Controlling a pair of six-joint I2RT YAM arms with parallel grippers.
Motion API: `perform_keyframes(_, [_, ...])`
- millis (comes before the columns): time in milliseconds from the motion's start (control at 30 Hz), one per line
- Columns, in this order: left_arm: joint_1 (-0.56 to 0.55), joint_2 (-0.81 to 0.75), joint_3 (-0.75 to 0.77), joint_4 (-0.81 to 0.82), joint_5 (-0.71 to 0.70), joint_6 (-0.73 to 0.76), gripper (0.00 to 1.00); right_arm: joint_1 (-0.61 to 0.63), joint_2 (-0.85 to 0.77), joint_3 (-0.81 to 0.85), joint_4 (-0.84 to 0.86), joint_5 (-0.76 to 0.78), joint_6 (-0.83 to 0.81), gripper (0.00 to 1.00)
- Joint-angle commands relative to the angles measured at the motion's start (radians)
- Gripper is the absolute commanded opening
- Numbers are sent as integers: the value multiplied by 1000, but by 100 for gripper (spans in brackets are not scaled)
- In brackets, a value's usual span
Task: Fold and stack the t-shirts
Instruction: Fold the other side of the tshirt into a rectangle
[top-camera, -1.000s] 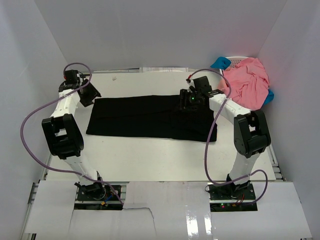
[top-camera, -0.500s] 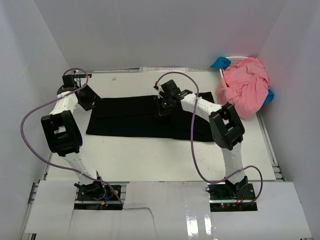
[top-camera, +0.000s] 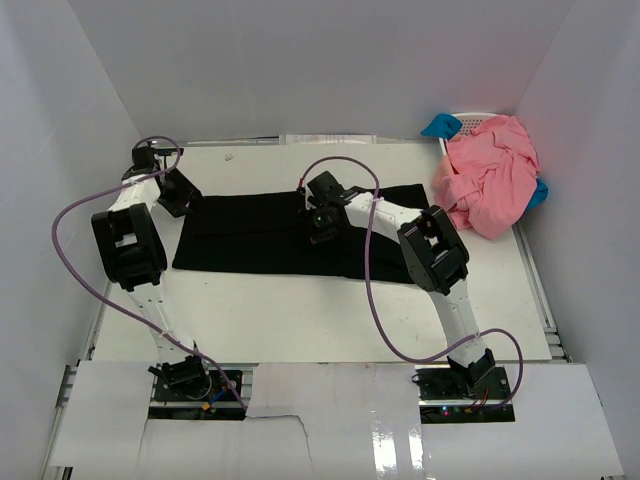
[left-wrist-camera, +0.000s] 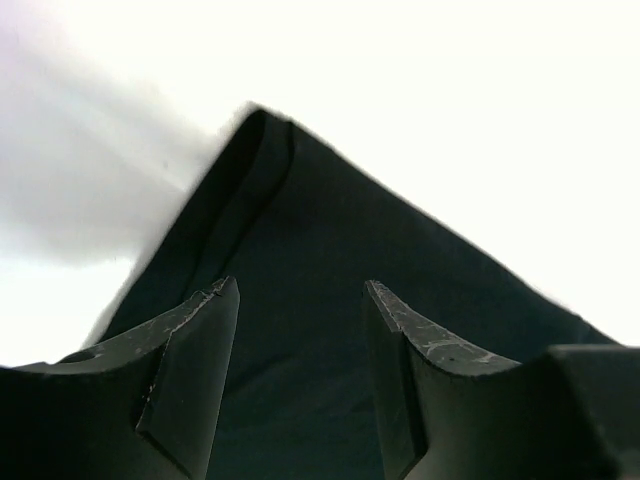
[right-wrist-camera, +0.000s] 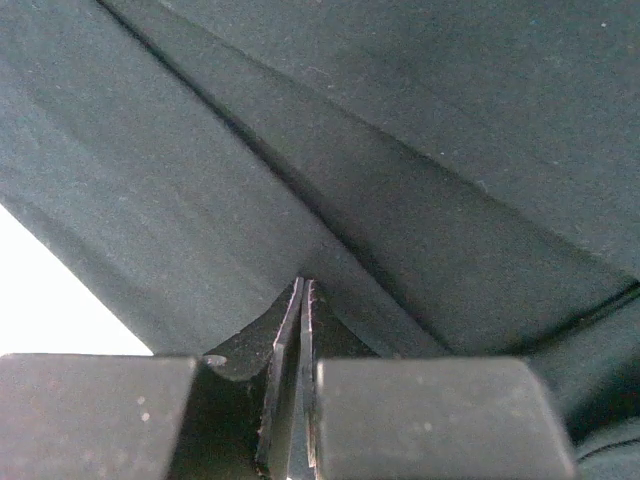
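Note:
The black t-shirt lies flat as a long folded strip across the middle of the table. My right gripper is shut, its tips pressed down onto the black cloth beside a fold ridge near the strip's middle; I see no cloth between the jaws. My left gripper hovers open over the strip's far left corner, nothing between its fingers. The salmon-pink t-shirts sit in a crumpled heap at the back right.
The pink heap rests on a white lattice basket in the back right corner, with blue cloth poking out beside it. White walls close in on three sides. A purple cable loops off the right arm over the table.
My right gripper has shut and swung left along the black t-shirt from its right end to its middle. The left gripper shifted slightly toward the far left corner. The shirt has kept its place.

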Motion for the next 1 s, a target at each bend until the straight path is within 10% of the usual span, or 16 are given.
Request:
perform_keyframes(0, [7,12,66,4,-22,11,63,6,12,23,-21,33,-21,8])
perform_keyframes(967, [5,98,141,-16,-64,36,50,10,21,-17,-21,53,-24,8])
